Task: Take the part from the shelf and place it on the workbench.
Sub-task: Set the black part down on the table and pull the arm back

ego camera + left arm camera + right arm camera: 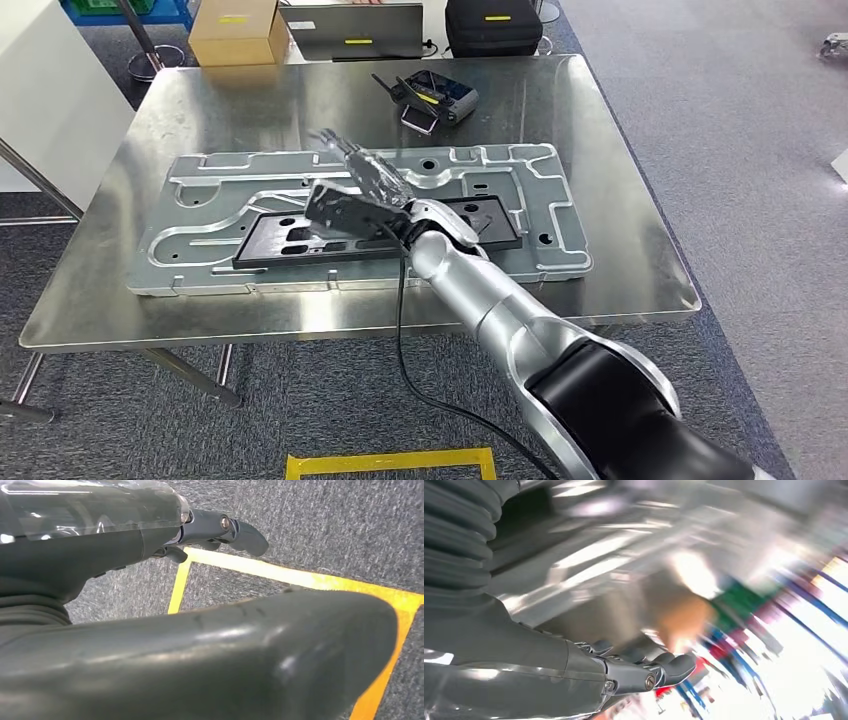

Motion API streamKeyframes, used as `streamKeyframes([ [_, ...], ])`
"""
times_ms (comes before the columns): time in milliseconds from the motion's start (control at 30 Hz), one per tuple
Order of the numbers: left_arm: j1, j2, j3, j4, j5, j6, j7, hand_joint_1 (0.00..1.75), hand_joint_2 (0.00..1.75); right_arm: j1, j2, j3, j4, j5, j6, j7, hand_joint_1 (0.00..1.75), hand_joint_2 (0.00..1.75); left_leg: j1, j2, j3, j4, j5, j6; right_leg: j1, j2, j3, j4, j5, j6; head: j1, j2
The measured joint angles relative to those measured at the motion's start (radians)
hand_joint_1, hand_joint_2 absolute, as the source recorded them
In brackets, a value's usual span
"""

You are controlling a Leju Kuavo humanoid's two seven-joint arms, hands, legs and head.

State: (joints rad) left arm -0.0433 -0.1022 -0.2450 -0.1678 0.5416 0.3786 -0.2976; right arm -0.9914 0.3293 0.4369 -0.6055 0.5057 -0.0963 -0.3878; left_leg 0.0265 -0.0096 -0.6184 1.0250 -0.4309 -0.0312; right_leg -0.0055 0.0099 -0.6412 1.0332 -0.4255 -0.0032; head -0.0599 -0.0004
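A flat black part [290,243] with cut-outs lies on a large silver metal panel [200,215] on the steel workbench [600,150]. My right hand [362,172] hovers well above the part's middle, fingers stretched out toward the far side, holding nothing. In the blurred right wrist view the right hand [644,672] has its fingers loosely apart over shiny metal. My left hand [215,530] hangs over grey carpet and a yellow floor line [300,580], with nothing in it.
A black remote controller [432,97] sits on the far part of the bench. Behind the bench are a cardboard box [235,35], a grey case [352,30] and a black bag [492,25]. A white cabinet [40,100] stands at the left. Yellow tape [390,463] marks the floor.
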Motion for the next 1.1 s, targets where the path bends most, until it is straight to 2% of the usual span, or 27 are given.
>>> streamKeyframes([
  [100, 0.002, 0.000, 0.004, 0.000, 0.003, 0.002, -0.012, 0.00, 0.00, 0.106, 0.000, -0.091, -0.237, -0.245, 0.004, -0.039, 0.00, 1.75, 0.000, -0.001, 0.000, 0.000, 0.000, 0.000, 0.000, -0.001, 0.001, 0.000, -0.001, 0.000, 0.000, 0.000],
  [200, 0.005, 0.000, 0.006, 0.000, 0.010, 0.004, -0.026, 0.00, 0.00, 0.237, -0.026, -0.132, -0.523, -0.437, -0.008, -0.087, 0.00, 1.75, -0.001, -0.001, 0.001, 0.000, 0.000, 0.000, 0.000, -0.002, 0.002, -0.001, -0.001, 0.001, 0.000, 0.000],
  [267, 0.007, 0.000, 0.009, 0.000, 0.015, 0.003, -0.032, 0.00, 0.00, 0.334, -0.064, -0.142, -0.725, -0.487, -0.015, -0.138, 0.00, 1.75, -0.002, -0.002, 0.001, 0.002, -0.003, 0.004, -0.002, -0.003, 0.003, -0.003, -0.001, 0.003, 0.000, 0.000],
  [400, 0.013, 0.001, 0.024, 0.000, 0.031, -0.004, -0.039, 0.00, 0.00, 0.525, -0.133, -0.174, -1.076, -0.519, -0.009, -0.214, 0.00, 1.75, -0.006, -0.001, 0.005, 0.008, -0.012, 0.022, -0.008, -0.002, 0.011, -0.007, -0.003, 0.012, 0.000, 0.000],
  [500, 0.014, -0.001, 0.036, 0.000, 0.051, -0.019, -0.049, 0.00, 0.00, 0.643, -0.163, -0.201, -1.256, -0.493, -0.008, -0.237, 0.00, 1.75, -0.001, 0.001, 0.028, -0.023, -0.001, 0.035, -0.008, -0.003, 0.023, -0.006, -0.010, 0.022, 0.000, 0.000],
  [567, 0.014, -0.005, 0.047, 0.000, 0.064, -0.029, -0.066, 0.00, 0.00, 0.718, -0.181, -0.218, -1.334, -0.422, -0.031, -0.255, 0.00, 0.87, 0.004, 0.004, 0.047, -0.049, 0.010, 0.042, -0.008, -0.004, 0.002, 0.060, -0.057, 0.029, 0.000, 0.000],
  [633, 0.014, -0.010, 0.057, 0.000, 0.075, -0.037, -0.082, 0.00, 0.00, 0.801, -0.200, -0.232, -1.385, -0.338, -0.067, -0.272, 0.00, 0.00, 0.004, 0.005, 0.051, -0.053, 0.014, 0.042, -0.012, -0.004, -0.050, 0.178, -0.123, 0.037, 0.000, 0.000],
  [667, 0.015, -0.013, 0.062, 0.000, 0.080, -0.041, -0.089, 0.00, 0.00, 0.843, -0.209, -0.238, -1.402, -0.296, -0.088, -0.279, 0.00, 0.00, 0.005, 0.005, 0.050, -0.051, 0.015, 0.041, -0.016, -0.004, -0.069, 0.220, -0.141, 0.042, 0.000, 0.000],
  [700, 0.015, -0.015, 0.068, 0.000, 0.085, -0.043, -0.093, 0.00, 0.00, 0.883, -0.217, -0.244, -1.413, -0.259, -0.109, -0.285, 0.00, 0.00, 0.006, 0.005, 0.048, -0.048, 0.016, 0.038, -0.020, -0.004, -0.070, 0.229, -0.140, 0.046, 0.000, 0.000],
  [733, 0.015, -0.018, 0.073, 0.000, 0.089, -0.044, -0.096, 0.00, 0.00, 0.918, -0.224, -0.250, -1.422, -0.227, -0.128, -0.288, 0.00, 0.00, 0.009, 0.005, 0.045, -0.044, 0.015, 0.034, -0.025, -0.005, -0.049, 0.198, -0.120, 0.051, 0.000, 0.000],
  [800, 0.015, -0.021, 0.081, 0.000, 0.096, -0.045, -0.099, 0.00, 0.00, 0.977, -0.237, -0.262, -1.433, -0.191, -0.156, -0.276, 0.00, 0.00, 0.014, 0.004, 0.038, -0.029, 0.009, 0.021, -0.034, -0.007, 0.026, 0.071, -0.068, 0.061, 0.000, 0.000],
  [833, 0.014, -0.021, 0.086, 0.000, 0.100, -0.045, -0.100, 0.00, 0.00, 1.002, -0.244, -0.269, -1.437, -0.185, -0.165, -0.264, 0.00, 0.00, 0.013, 0.004, 0.035, -0.020, 0.005, 0.012, -0.035, -0.006, 0.054, 0.022, -0.051, 0.058, 0.000, 0.000],
  [867, 0.013, -0.022, 0.090, 0.000, 0.102, -0.045, -0.099, 0.00, 0.00, 1.025, -0.250, -0.277, -1.439, -0.184, -0.171, -0.249, 0.00, 0.00, 0.012, 0.003, 0.033, -0.014, 0.003, 0.004, -0.034, -0.004, 0.067, -0.002, -0.044, 0.051, 0.000, 0.000],
  [967, 0.011, -0.023, 0.101, 0.000, 0.107, -0.046, -0.093, 0.00, 0.00, 1.071, -0.271, -0.304, -1.438, -0.195, -0.176, -0.212, 0.00, 0.00, 0.012, 0.002, 0.031, -0.016, 0.004, -0.016, -0.029, -0.001, 0.057, 0.000, -0.037, 0.020, 0.000, 0.000],
  [1000, 0.011, -0.024, 0.103, 0.000, 0.107, -0.047, -0.091, 0.00, 0.00, 1.080, -0.277, -0.313, -1.436, -0.199, -0.175, -0.198, 0.00, 0.00, 0.015, 0.003, 0.026, -0.009, -0.006, -0.021, -0.028, -0.002, 0.053, 0.000, -0.032, 0.011, 0.000, 0.000],
  [1033, 0.010, -0.024, 0.104, 0.000, 0.108, -0.048, -0.091, 0.00, 0.00, 1.090, -0.284, -0.322, -1.434, -0.203, -0.174, -0.186, 0.00, 0.00, 0.016, 0.004, 0.014, 0.017, -0.032, -0.023, -0.029, -0.005, 0.046, -0.002, -0.026, 0.002, 0.000, 0.000],
  [1100, 0.009, -0.024, 0.106, 0.000, 0.108, -0.055, -0.092, 0.00, 0.00, 1.113, -0.295, -0.340, -1.425, -0.210, -0.173, -0.162, 0.00, 0.00, 0.015, 0.006, -0.030, 0.132, -0.120, -0.020, -0.024, -0.010, 0.030, -0.003, -0.013, -0.011, -0.001, 0.000],
])
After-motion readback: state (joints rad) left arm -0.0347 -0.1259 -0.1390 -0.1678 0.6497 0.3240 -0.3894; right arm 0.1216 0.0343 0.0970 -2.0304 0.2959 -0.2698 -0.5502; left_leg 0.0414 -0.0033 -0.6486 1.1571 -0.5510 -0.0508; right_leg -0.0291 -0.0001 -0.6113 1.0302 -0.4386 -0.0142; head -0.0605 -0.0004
